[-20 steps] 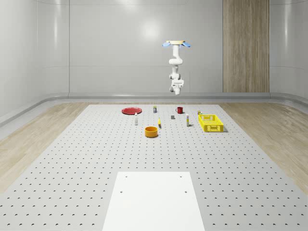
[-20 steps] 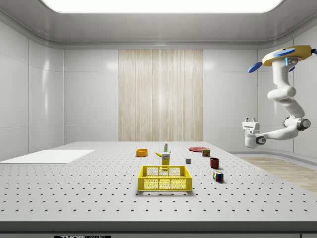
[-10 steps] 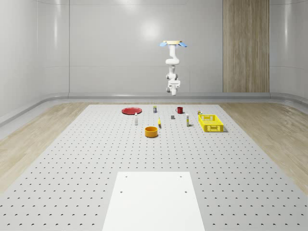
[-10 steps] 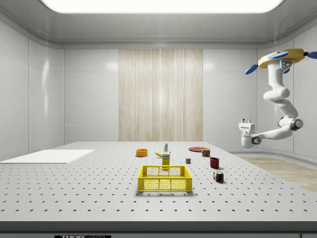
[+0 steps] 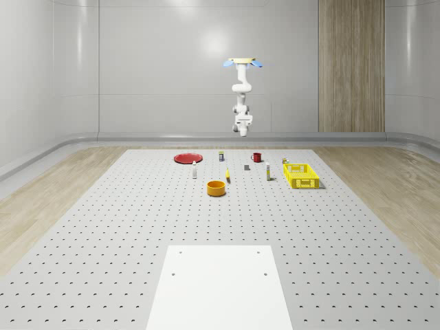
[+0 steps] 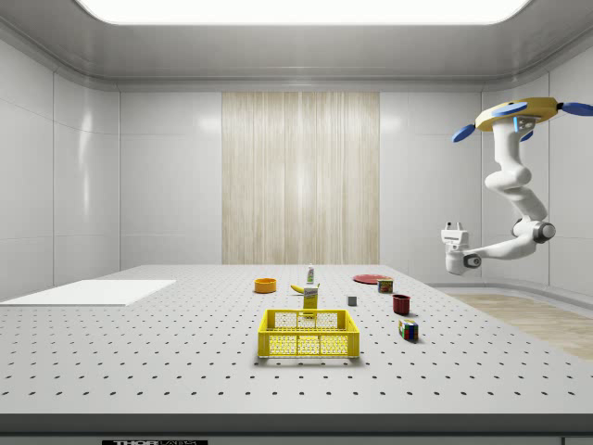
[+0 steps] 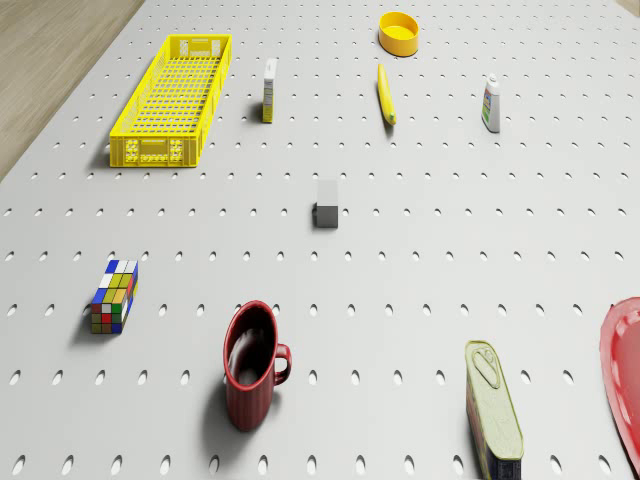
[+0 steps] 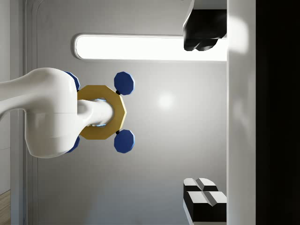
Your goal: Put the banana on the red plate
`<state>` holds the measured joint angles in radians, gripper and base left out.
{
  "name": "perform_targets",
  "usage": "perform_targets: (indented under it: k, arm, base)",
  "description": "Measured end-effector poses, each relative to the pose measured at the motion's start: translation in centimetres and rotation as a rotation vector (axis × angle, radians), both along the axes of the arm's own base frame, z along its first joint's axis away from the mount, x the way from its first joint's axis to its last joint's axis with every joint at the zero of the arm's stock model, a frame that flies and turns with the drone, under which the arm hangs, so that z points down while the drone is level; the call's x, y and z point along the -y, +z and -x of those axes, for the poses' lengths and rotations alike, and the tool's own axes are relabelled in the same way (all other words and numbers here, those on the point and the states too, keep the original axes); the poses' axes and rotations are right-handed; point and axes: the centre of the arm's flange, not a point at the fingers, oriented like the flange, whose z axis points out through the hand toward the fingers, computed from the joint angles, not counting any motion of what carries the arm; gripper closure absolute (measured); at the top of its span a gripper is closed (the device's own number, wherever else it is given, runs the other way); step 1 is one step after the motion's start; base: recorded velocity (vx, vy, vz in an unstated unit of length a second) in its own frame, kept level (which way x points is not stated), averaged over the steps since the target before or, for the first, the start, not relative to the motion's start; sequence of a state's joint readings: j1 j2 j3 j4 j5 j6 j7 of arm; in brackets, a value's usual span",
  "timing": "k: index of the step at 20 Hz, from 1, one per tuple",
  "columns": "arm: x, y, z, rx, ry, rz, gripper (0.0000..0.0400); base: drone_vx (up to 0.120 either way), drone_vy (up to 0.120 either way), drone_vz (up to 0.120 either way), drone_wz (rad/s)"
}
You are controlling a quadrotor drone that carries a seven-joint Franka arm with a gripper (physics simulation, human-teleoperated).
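- Drone (image 6: pixel 515 112) hovers high, past the far edge of the tabletop (image 5: pixel 137 227) in whole-scene view; at side view's right, beyond the tabletop's end.
- Arm hangs below it, bent; jaws (image 6: pixel 452 225) point up, well above the tabletop, holding nothing. In wrist view fingertips (image 8: pixel 204 197) stand wide apart, w/ drone body and ceiling light between them.
- Banana (image 7: pixel 385 94) lies flat on tabletop, betw. orange bowl (image 7: pixel 399 33) and grey block (image 7: pixel 327 203); also near bowl in whole-scene view (image 5: pixel 227 176). Not on plate.
- Red plate (image 5: pixel 187 158) at far side of tabletop, whole-scene view's left, well apart from banana; nothing on it that I can see.
- Yellow basket (image 7: pixel 173 98) w/ mesh walls: nothing in it. Small box (image 7: pixel 269 90) stands upright just beside it, outside.
- Orange bowl: inside looks bare.
- Red mug (image 7: pixel 252 363) upright, dark inside; contents – can't tell.
- Colour cube (image 7: pixel 114 296) near mug; tin can (image 7: pixel 493 408) upright betw. mug and plate; white bottle (image 7: pixel 491 104) upright, apart from banana.
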<state>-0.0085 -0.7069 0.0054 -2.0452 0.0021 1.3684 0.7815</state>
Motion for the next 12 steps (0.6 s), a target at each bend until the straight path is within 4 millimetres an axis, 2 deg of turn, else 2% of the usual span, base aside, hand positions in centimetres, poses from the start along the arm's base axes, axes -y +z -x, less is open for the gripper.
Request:
perform_targets:
  k: [12]
  arm:
    - [-0.11,0.00,0.09,0.009,0.000,0.011,0.0000]
  base:
    - [0.120,-0.120,0.000,0.000]
